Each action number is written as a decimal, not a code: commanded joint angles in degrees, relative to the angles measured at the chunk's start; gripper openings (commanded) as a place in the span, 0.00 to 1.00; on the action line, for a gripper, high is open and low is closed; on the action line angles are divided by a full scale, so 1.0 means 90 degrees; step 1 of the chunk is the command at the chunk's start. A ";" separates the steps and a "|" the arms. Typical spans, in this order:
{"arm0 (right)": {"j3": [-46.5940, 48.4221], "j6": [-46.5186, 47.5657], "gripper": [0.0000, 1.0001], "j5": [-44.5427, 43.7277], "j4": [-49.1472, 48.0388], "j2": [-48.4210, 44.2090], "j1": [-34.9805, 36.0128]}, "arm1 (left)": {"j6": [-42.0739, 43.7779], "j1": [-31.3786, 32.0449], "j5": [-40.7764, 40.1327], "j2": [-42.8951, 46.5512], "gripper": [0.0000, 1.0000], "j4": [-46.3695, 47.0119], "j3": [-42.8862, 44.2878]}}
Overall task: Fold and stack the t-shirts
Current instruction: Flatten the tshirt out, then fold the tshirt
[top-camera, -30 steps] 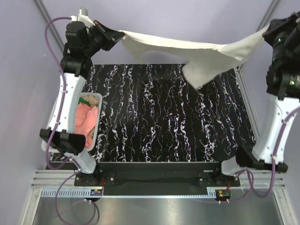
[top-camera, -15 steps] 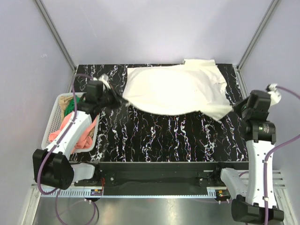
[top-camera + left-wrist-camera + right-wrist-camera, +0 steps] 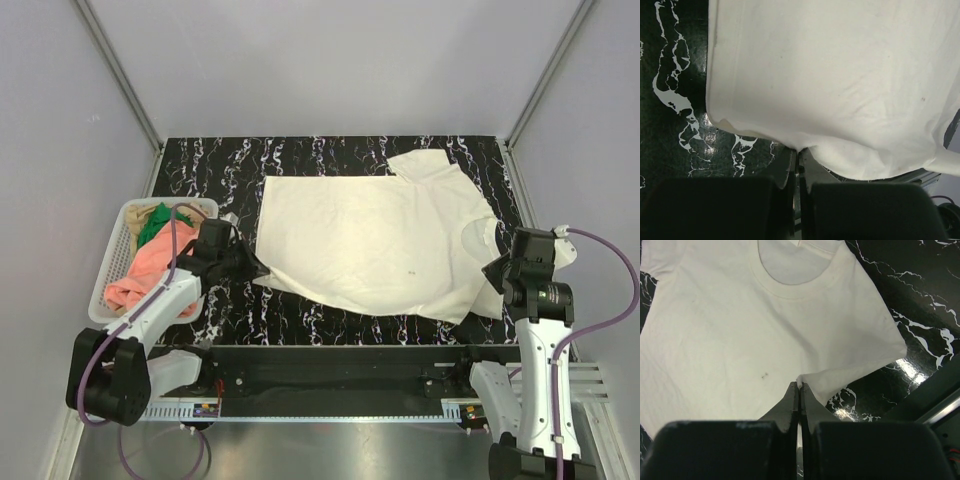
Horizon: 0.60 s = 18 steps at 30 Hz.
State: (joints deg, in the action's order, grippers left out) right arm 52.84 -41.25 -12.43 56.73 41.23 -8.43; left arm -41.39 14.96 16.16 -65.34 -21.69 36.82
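The large cream-white t-shirt [image 3: 370, 245] lies spread flat on the black marbled table [image 3: 210, 165], its neck hole toward the right. My left gripper [image 3: 256, 271] is low at the shirt's near-left corner and shut on the hem [image 3: 799, 152]. My right gripper [image 3: 493, 272] is at the near-right, shut on a pinch of cloth [image 3: 800, 385] below the neckline [image 3: 790, 270]. The cloth rises slightly at both pinched spots. Salmon-pink [image 3: 150, 275], green [image 3: 153, 224] and tan [image 3: 181, 213] t-shirts lie bunched in the basket.
A white mesh basket [image 3: 112, 258] stands at the table's left edge, right beside my left arm. The black front rail [image 3: 330, 357] runs along the near edge, and the shirt's near hem reaches close to it. Grey walls close in the back and sides.
A second ago the shirt hung stretched in the air between both raised grippers. Both arms have come down and toward the near edge, laying it out flat on the table.
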 commanded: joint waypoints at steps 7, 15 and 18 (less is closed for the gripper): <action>-0.0246 -0.0074 0.00 0.0384 -0.0190 0.0203 -0.0031 | 0.0116 -0.0002 -0.0691 -0.0005 0.00 0.0360 -0.0058; 0.0114 0.0023 0.00 -0.0640 -0.0619 0.1363 -0.0031 | -0.0050 -0.0002 -0.1317 -0.0454 0.00 0.0281 0.0488; 0.0310 0.0228 0.00 -0.0865 -0.0921 0.1658 -0.0031 | -0.0060 -0.0002 -0.1473 -0.0757 0.00 0.0243 0.0781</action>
State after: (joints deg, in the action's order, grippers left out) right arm 51.53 -41.01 -14.87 52.99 54.70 -8.43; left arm -41.67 15.00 6.94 -70.39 -21.21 39.18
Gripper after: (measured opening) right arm 0.014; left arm 0.017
